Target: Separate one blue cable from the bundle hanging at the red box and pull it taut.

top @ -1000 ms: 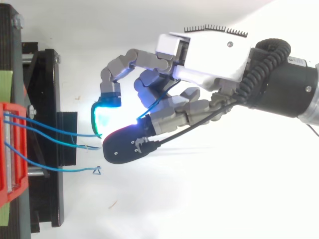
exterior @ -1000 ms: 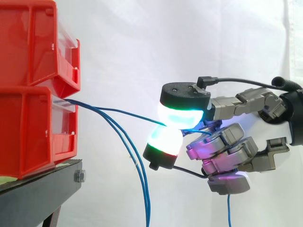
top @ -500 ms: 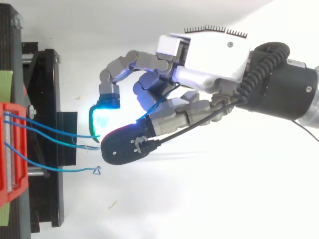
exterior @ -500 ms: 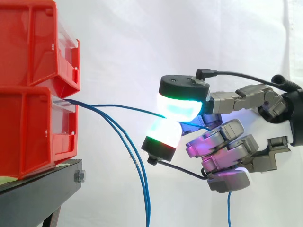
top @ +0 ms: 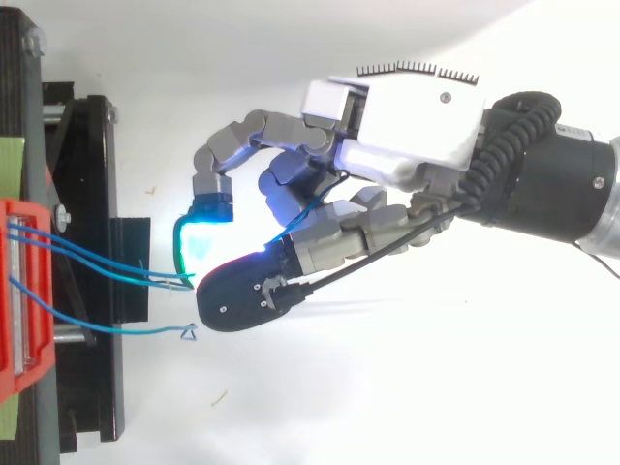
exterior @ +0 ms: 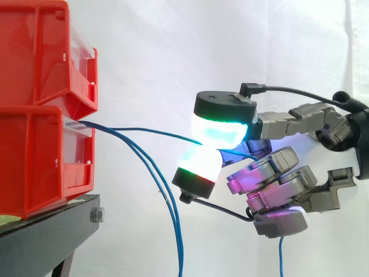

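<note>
Hand (exterior: pixel 288 184): set at the right of the side view; pinched one blue cable (exterior: pixel 150 133) between two glowing pads (exterior: pixel 222 130), upper pressed on lower, with the other fingers curled back beneath, away from the line. Blue cable: ran from the lip of the lower red box (exterior: pixel 40 156) across open air to the pinch, nearly level with a slight sag, so judged lifted out of the bundle but not yet taut; passed on behind the pads toward the palm, with a loose tail hanging below the hand. Grip apparently placed well out from the box to leave length for drawing. Rest of bundle, two other cables (exterior: pixel 170 213): dropped steeply from the same lip, clear of the pads and well below the held line. Stacked above, upper red box (exterior: pixel 40 52): jutted out over the exit point. Beneath, black stand (exterior: pixel 46 236): carried both boxes at the left. Room: showed white curtain (exterior: pixel 173 46) and bare space to the right, behind the hand, for a straight pull away from the box. From above, showed a free cable end (top: pixel 184 332) near the hand, judged a possible snag if swept sideways.
</note>
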`<state>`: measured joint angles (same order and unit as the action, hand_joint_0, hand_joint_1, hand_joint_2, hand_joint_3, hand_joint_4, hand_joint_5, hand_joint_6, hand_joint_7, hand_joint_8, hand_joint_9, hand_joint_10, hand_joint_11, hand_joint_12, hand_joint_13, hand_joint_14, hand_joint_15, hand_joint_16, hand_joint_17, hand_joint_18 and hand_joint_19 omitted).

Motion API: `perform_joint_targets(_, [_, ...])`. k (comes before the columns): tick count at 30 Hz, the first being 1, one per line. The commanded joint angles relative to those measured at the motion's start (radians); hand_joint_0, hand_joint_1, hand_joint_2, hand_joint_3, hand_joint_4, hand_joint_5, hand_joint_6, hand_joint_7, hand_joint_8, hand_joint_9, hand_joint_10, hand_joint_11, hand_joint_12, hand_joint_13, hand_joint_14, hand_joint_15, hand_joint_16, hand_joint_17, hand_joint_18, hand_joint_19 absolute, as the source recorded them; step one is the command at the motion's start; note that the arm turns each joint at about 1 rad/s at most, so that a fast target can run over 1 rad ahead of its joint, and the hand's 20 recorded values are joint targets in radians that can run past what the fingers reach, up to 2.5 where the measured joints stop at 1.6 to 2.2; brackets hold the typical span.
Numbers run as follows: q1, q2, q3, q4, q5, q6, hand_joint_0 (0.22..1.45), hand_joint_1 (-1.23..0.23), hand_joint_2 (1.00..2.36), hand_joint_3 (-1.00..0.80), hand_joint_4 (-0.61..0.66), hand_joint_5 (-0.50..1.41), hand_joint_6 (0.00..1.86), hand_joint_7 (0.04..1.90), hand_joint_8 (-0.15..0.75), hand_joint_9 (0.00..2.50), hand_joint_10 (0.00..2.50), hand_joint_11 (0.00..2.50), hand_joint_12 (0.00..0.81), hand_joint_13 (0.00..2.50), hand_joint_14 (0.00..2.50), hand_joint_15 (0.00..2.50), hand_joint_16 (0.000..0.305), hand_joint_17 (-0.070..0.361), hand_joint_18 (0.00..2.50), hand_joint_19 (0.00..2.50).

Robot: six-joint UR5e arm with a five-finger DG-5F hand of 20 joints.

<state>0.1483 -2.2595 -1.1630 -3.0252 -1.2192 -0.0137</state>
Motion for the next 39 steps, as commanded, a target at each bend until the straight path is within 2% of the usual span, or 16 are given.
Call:
perform_joint_targets(1, [-0.001, 0.0, 0.0, 0.0, 0.0, -0.003, 0.73, -0.81, 1.02, 0.0, -0.13, -0.21, 0.95, 1.21, 0.269, 0.85, 2.12, 1.28, 0.327, 1.09, 2.06, 1.4, 0.037, 0.082, 1.23, 1.26])
perform_joint_targets(9, [0.0, 0.0, -0.001, 0.0, 0.0, -0.003, 0.73, -0.81, 1.02, -0.01, -0.12, -0.21, 0.94, 1.21, 0.273, 0.83, 2.18, 1.3, 0.322, 1.07, 2.14, 1.42, 0.035, 0.079, 1.26, 1.35])
perform_joint_targets(11, [0.0, 0.0, -0.001, 0.0, 0.0, -0.003, 0.73, -0.81, 1.02, -0.01, -0.11, -0.21, 0.94, 1.21, 0.284, 0.74, 2.5, 1.27, 0.327, 0.98, 2.47, 1.4, 0.034, 0.077, 1.34, 1.51])
perform_joint_targets(16, [-0.001, 0.0, -0.001, 0.0, 0.0, -0.003, 0.73, -0.81, 1.02, -0.01, -0.11, -0.21, 0.94, 1.21, 0.298, 0.63, 2.5, 1.38, 0.323, 0.87, 2.5, 1.45, 0.032, 0.073, 1.49, 1.85])
perform_joint_targets(19, [0.0, 0.0, -0.001, 0.002, 0.001, -0.003, 0.72, -0.81, 1.02, 0.0, -0.1, -0.2, 0.94, 1.19, 0.31, 0.55, 2.5, 1.33, 0.332, 0.84, 2.5, 1.48, 0.033, 0.075, 1.42, 1.64])
perform_joint_targets(21, [0.0, 0.0, -0.001, 0.002, 0.001, -0.003, 0.72, -0.81, 1.02, -0.01, -0.1, -0.2, 0.94, 1.2, 0.305, 0.54, 2.5, 1.34, 0.338, 0.84, 2.5, 1.48, 0.034, 0.076, 1.4, 1.61])
perform_joint_targets(22, [0.0, 0.0, -0.001, 0.002, 0.001, -0.003, 0.72, -0.82, 1.02, -0.01, -0.1, -0.2, 0.94, 1.2, 0.31, 0.53, 2.5, 1.37, 0.338, 0.83, 2.5, 1.48, 0.035, 0.079, 1.34, 1.38])
perform_joint_targets(26, [-0.001, 0.0, -0.003, 0.002, 0.001, -0.003, 0.72, -0.82, 1.02, -0.01, -0.1, -0.2, 0.94, 1.21, 0.313, 0.52, 2.5, 1.37, 0.343, 0.82, 2.5, 1.5, 0.038, 0.084, 1.28, 1.15])
perform_joint_targets(30, [-0.001, 0.0, -0.004, 0.002, 0.001, -0.003, 0.72, -0.82, 1.02, 0.0, -0.1, -0.19, 0.94, 1.2, 0.314, 0.51, 2.5, 1.34, 0.352, 0.84, 2.5, 1.48, 0.039, 0.087, 1.25, 1.05])
perform_joint_targets(32, [-0.001, 0.0, -0.004, 0.002, 0.001, -0.003, 0.72, -0.82, 1.02, 0.0, -0.1, -0.19, 0.94, 1.21, 0.316, 0.5, 2.5, 1.3, 0.352, 0.87, 2.5, 1.56, 0.039, 0.088, 1.24, 1.03])
perform_joint_targets(35, [-0.001, 0.0, -0.004, 0.002, 0.001, -0.003, 0.72, -0.82, 1.02, 0.0, -0.1, -0.19, 0.94, 1.21, 0.32, 0.51, 2.5, 1.42, 0.358, 0.89, 2.5, 1.68, 0.04, 0.089, 1.23, 1.0])
perform_joint_targets(39, [0.0, 0.0, -0.004, 0.002, 0.001, -0.003, 0.72, -0.83, 1.02, 0.01, -0.09, -0.19, 0.94, 1.19, 0.321, 0.54, 2.5, 1.43, 0.355, 0.9, 2.5, 1.69, 0.04, 0.09, 1.24, 0.98])
